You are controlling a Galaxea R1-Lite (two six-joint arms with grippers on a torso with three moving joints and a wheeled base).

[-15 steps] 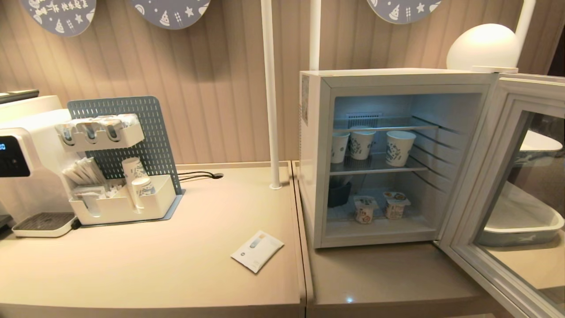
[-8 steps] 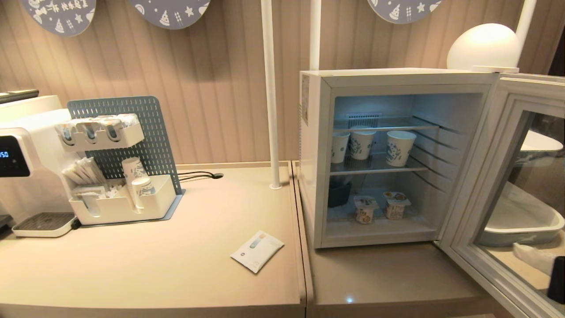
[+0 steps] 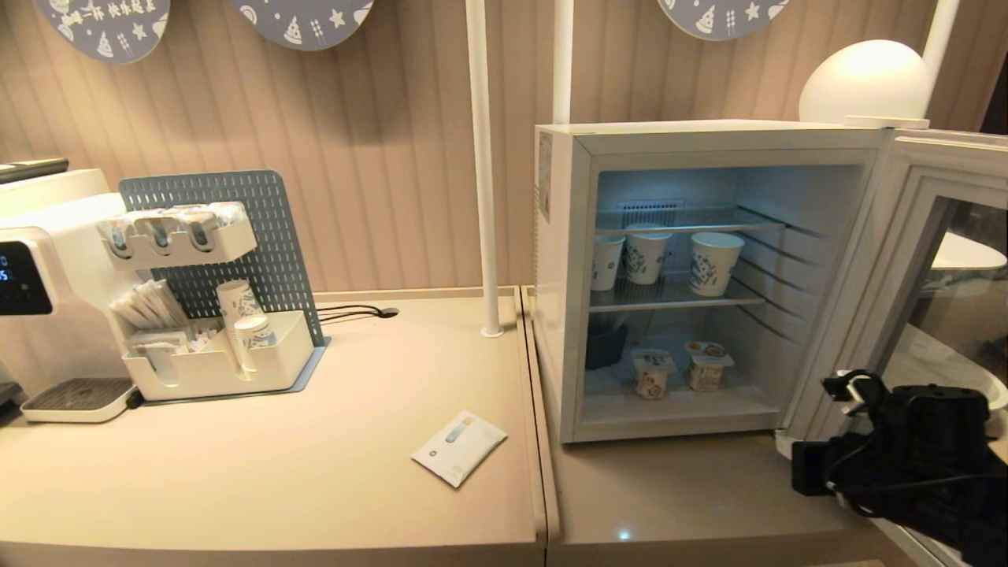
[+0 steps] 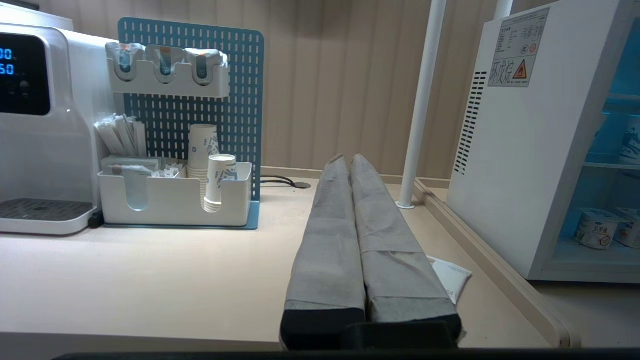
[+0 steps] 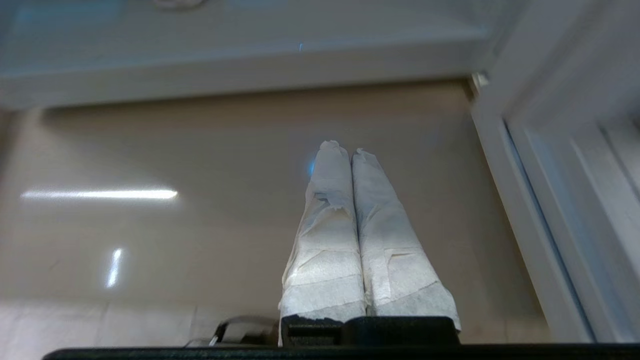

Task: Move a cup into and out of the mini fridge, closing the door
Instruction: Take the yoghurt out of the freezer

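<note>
Lower right: the right gripper [image 5: 350,152], clenched and empty, is hovering over the beige desk [image 3: 693,488] before the open white mini fridge [image 3: 563,276]; it should unclench before reaching a yogurt cup [image 3: 714,262].

Blue digits on the white machine's display [image 4: 22,70], upper left of my left wrist view, partly cut off. Warning-triangle label [image 4: 517,55] on the mini fridge [image 4: 520,150] side; its characters unreadable.
</note>
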